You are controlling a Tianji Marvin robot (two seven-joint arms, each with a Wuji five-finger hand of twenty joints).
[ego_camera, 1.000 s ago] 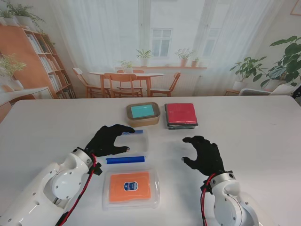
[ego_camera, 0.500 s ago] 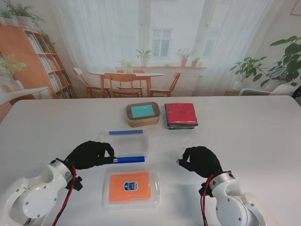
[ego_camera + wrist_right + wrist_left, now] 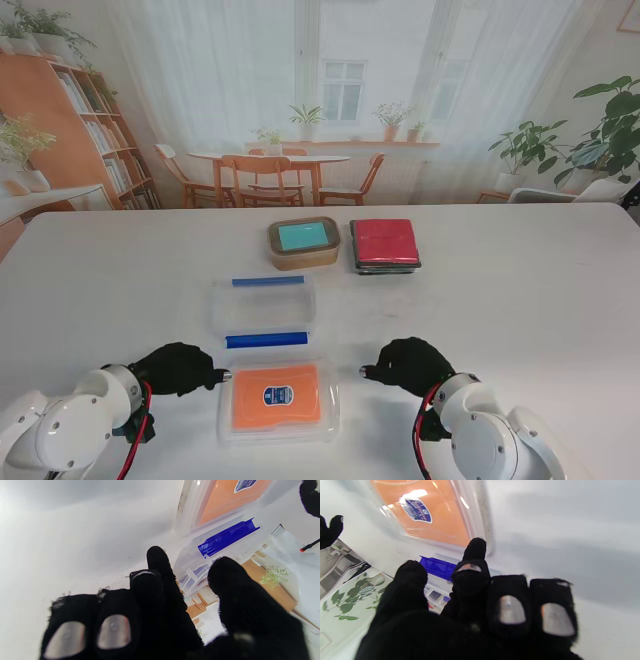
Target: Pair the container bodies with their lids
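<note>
A clear box with an orange panel and blue label [image 3: 278, 400] lies nearest to me, between my two hands. Just beyond it lies a clear piece with blue clips [image 3: 263, 310]. My left hand [image 3: 178, 368] sits by the orange box's left edge with curled fingers and holds nothing. My right hand [image 3: 408, 362], also curled and holding nothing, is just right of the box. The left wrist view shows the orange box [image 3: 432, 517] and a blue clip [image 3: 437, 567] past my left hand [image 3: 470, 610]. The right wrist view shows the orange box [image 3: 225, 502] and a blue clip [image 3: 227, 537] beyond my right hand [image 3: 162, 610].
Farther from me stand a tan container with a teal lid [image 3: 303, 242] and, to its right, a dark container with a red lid [image 3: 385, 245]. The white table [image 3: 520, 300] stretches wide on both sides.
My left hand has let go of the clear blue-clipped piece and pulled back toward me. My right hand has drawn back too, and both have curled their fingers beside the orange box.
</note>
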